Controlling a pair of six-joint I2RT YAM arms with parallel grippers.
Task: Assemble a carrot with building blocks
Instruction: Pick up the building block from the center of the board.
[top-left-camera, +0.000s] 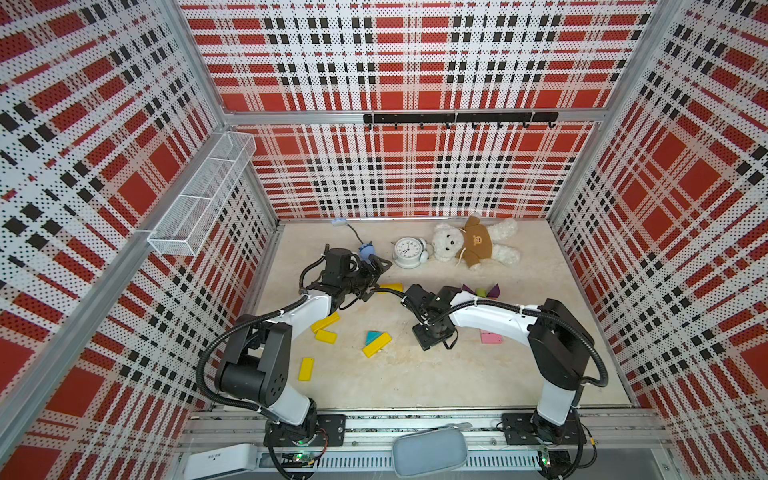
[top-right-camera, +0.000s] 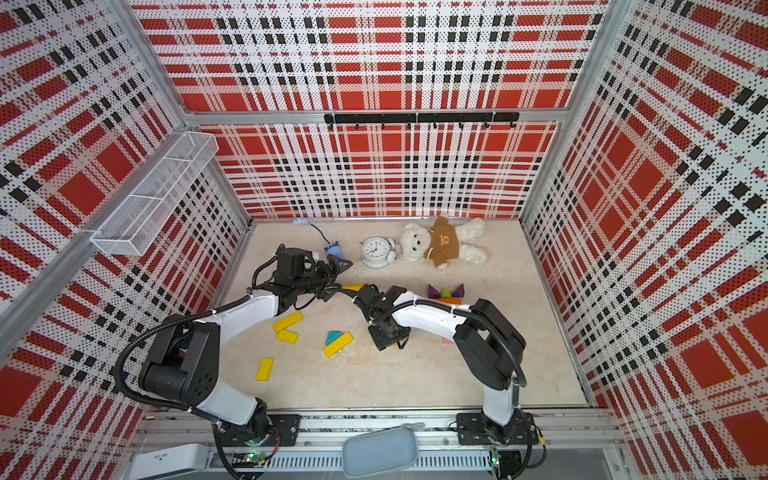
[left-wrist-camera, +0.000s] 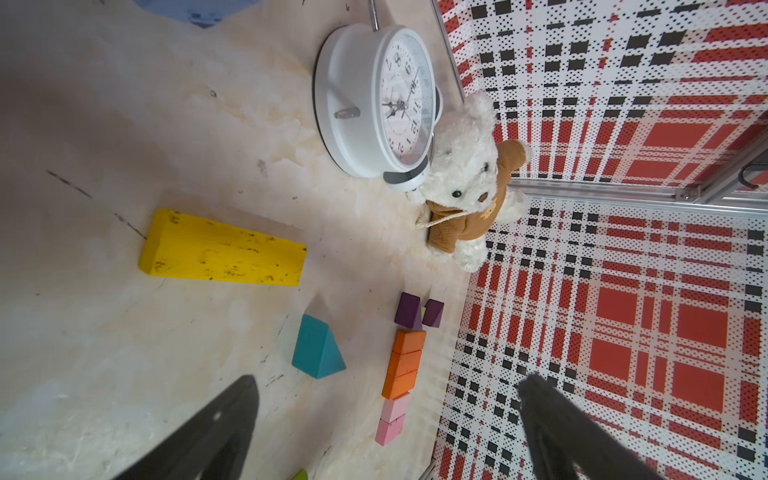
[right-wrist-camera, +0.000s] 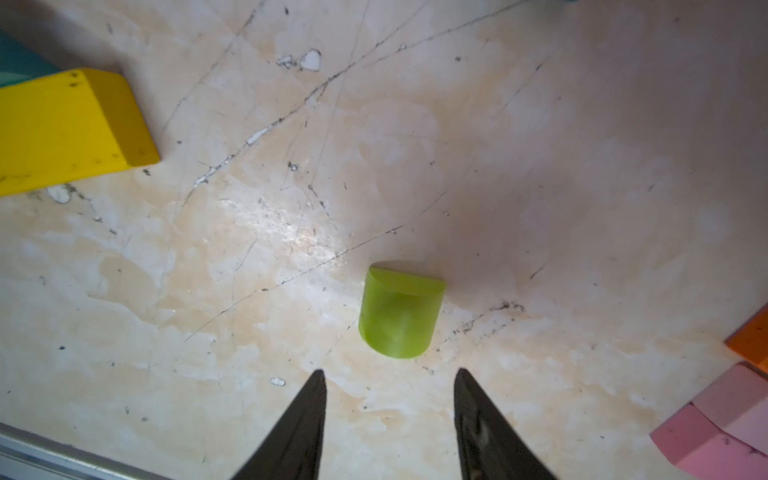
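Observation:
A row of building blocks lies right of the table's middle: purple triangles (left-wrist-camera: 417, 311), orange bars (left-wrist-camera: 405, 363), then pink ones (left-wrist-camera: 392, 417); in both top views my right arm covers most of it (top-left-camera: 482, 291) (top-right-camera: 446, 293). My left gripper (left-wrist-camera: 389, 377) (top-left-camera: 376, 279) hangs open and empty near a yellow bar (left-wrist-camera: 222, 249) (top-left-camera: 390, 287) and a teal triangle (left-wrist-camera: 318, 347). My right gripper (right-wrist-camera: 389, 370) (top-left-camera: 434, 338) points down, open, with a lime-green stub (right-wrist-camera: 401, 313) on the table just beyond its fingertips, untouched. That stub is hidden in both top views.
More yellow bars (top-left-camera: 325, 328) (top-left-camera: 306, 369) lie at the left. Another one (top-left-camera: 377, 345) leans on a teal triangle (top-left-camera: 374, 336). A pink block (top-left-camera: 492, 337) lies under my right forearm. A white clock (top-left-camera: 407, 251), teddy bear (top-left-camera: 473, 243) and blue toy (top-left-camera: 366, 250) line the back.

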